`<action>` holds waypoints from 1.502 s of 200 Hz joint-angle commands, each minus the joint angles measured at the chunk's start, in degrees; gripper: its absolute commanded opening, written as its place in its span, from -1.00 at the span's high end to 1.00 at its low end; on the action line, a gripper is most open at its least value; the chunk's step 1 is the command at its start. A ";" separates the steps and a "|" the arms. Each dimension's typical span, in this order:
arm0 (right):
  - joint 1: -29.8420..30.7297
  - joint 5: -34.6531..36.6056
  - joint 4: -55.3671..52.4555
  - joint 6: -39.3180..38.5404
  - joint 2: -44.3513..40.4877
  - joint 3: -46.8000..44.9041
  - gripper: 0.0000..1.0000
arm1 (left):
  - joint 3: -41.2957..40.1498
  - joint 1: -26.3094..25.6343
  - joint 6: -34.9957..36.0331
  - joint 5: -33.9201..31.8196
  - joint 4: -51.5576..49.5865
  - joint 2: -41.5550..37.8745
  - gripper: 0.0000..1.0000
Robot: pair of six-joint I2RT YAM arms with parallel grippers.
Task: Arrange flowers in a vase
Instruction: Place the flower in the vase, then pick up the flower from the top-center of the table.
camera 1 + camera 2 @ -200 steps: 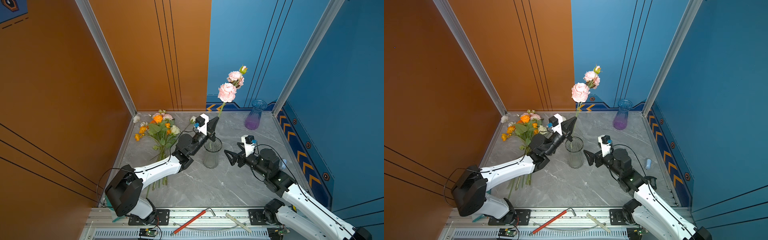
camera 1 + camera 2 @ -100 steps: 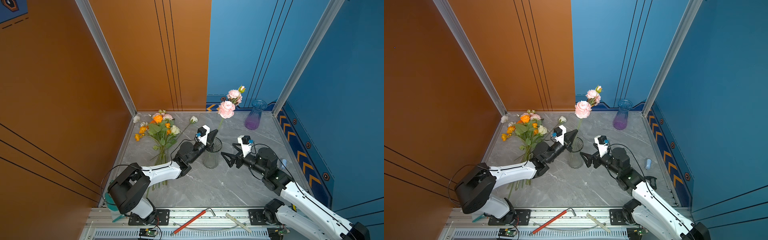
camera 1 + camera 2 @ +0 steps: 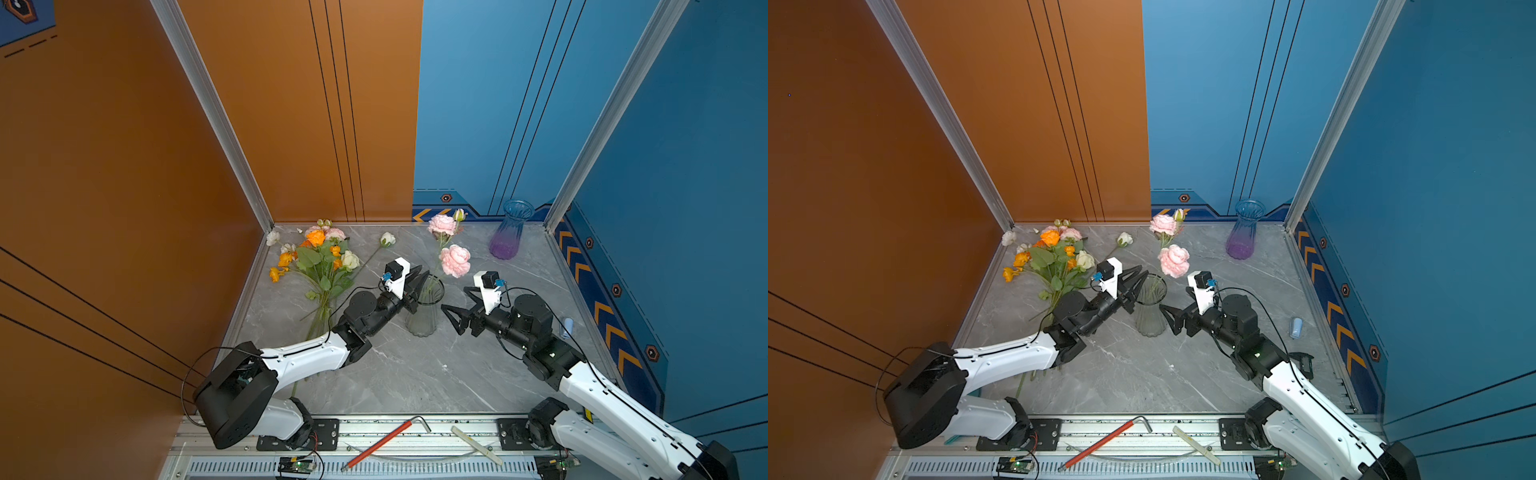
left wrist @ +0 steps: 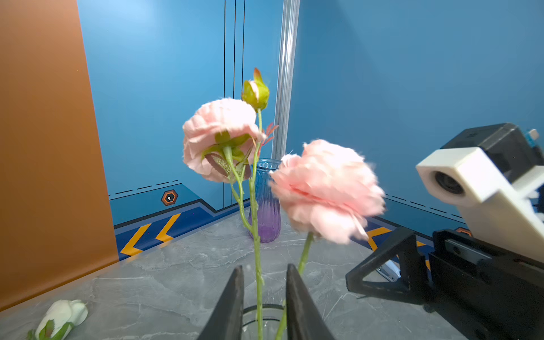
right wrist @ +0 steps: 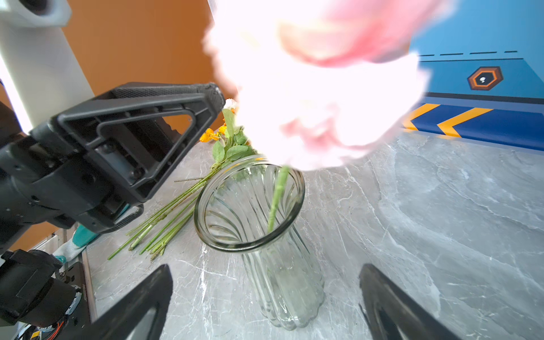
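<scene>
A clear glass vase (image 3: 424, 309) (image 3: 1150, 307) (image 5: 250, 206) stands mid-table. A pink flower stem (image 3: 456, 260) (image 3: 1174, 260) (image 4: 326, 191) with two blooms and a bud stands in it, leaning on the rim. My left gripper (image 3: 422, 276) (image 3: 1142, 274) (image 4: 263, 266) hovers at the rim, open a little, the green stem loose between its fingers. My right gripper (image 3: 454, 301) (image 3: 1173, 299) (image 5: 265, 266) is wide open just right of the vase, holding nothing. The remaining flowers (image 3: 320, 257) (image 3: 1054, 257) lie bunched at the back left.
A blue-and-purple vase (image 3: 509, 235) (image 3: 1244, 232) (image 4: 266, 212) stands in the back right corner. A single white rose (image 3: 387, 239) (image 4: 63, 316) lies behind the left gripper. A small pale blue object (image 3: 567, 326) lies near the right wall. A red-handled tool (image 3: 382, 442) rests on the front rail.
My left gripper came down with the pink stem, whose end went into the clear vase, and its jaws then parted off the stem. The right gripper edged closer to the vase, still open.
</scene>
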 commanded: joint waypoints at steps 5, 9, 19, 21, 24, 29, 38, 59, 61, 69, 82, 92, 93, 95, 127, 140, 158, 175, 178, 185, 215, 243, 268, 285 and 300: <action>0.32 0.07 1.00 -0.50 0.03 -0.37 -0.99 | -0.99 0.02 0.91 -2.95 -5.94 -4.59 0.38; 0.31 0.07 1.02 -0.49 -0.06 -0.37 -0.99 | -1.00 0.03 1.24 -3.39 -7.40 -5.65 0.36; 0.41 0.22 0.86 -0.50 -0.19 -0.29 -0.99 | -0.75 0.21 2.14 -4.70 -12.26 -8.53 0.30; 0.42 0.28 0.77 -0.55 -0.23 -0.28 -0.99 | -0.61 0.28 2.41 -5.01 -13.30 -9.11 0.29; 0.42 0.44 0.56 -0.61 -0.28 -0.21 -0.99 | -0.45 0.29 2.75 -5.38 -15.20 -10.13 0.28; 0.47 0.73 0.04 -0.70 -0.39 0.06 -0.99 | 0.11 0.51 3.37 -6.37 -18.53 -11.72 0.25; 0.66 2.01 -1.44 -0.96 -0.50 0.60 -0.99 | 1.69 0.90 4.48 -9.17 -26.70 -14.45 0.18; 1.01 7.36 -8.45 -1.51 0.25 3.77 -0.99 | 10.88 4.23 5.83 -18.45 -53.32 -16.97 0.07; 1.03 7.85 -9.13 -1.59 0.34 4.11 -0.99 | 12.19 4.86 5.72 -19.37 -55.82 -16.65 0.07; 1.11 9.96 -12.07 -1.41 0.91 5.61 -0.99 | 17.28 7.57 5.11 -22.19 -67.82 -14.64 0.05; 1.19 11.99 -16.39 -1.50 2.01 7.83 -0.99 | 25.39 11.95 5.30 -23.87 -84.28 -9.58 0.10; 1.08 12.07 -18.23 -1.57 2.71 8.94 -0.99 | 29.03 14.40 6.32 -24.06 -91.45 -5.76 0.13; 1.14 12.00 -18.43 -1.59 2.77 9.03 -0.99 | 29.18 14.60 6.50 -23.98 -91.91 -5.47 0.13; 1.17 11.95 -18.66 -1.55 2.86 9.17 -0.99 | 29.60 14.95 6.81 -23.85 -92.78 -4.81 0.15; 1.18 6.95 -20.19 -1.66 5.13 10.83 -0.99 | 31.42 19.89 7.71 -17.76 -93.50 3.18 0.19; 1.38 5.73 -19.94 -1.77 6.11 10.89 -0.99 | 33.56 21.67 7.04 -15.17 -93.08 7.42 0.23; 1.49 5.04 -19.63 -2.21 7.29 11.07 -0.99 | 37.68 22.61 7.12 -13.79 -92.85 14.53 0.29; 1.79 4.63 -18.93 -2.36 7.58 10.74 -0.99 | 41.65 23.02 7.45 -13.65 -92.88 21.50 0.32; 1.78 4.55 -18.84 -2.36 7.58 10.71 -0.99 | 42.36 23.10 7.54 -13.75 -92.86 22.71 0.33; 1.87 4.40 -18.55 -2.44 7.41 10.54 -1.00 | 43.99 23.14 7.83 -13.67 -92.95 25.39 0.35; 1.90 4.39 -17.51 -2.52 6.49 9.93 -1.00 | 50.13 23.91 7.40 -14.11 -93.13 34.70 0.37; 1.99 3.45 -16.25 -2.67 6.22 9.36 -0.99 | 54.76 24.11 8.45 -16.52 -93.15 39.93 0.32; 2.06 3.41 -16.16 -2.74 5.87 9.22 -0.99 | 57.50 24.19 10.29 -18.17 -93.20 42.49 0.28; 2.09 3.35 -15.91 -2.74 5.65 9.13 -0.99 | 59.33 24.38 11.22 -18.93 -94.50 44.12 0.26; 2.03 3.32 -15.93 -2.69 5.43 9.04 -0.99 | 60.84 24.73 12.03 -19.47 -95.68 45.54 0.26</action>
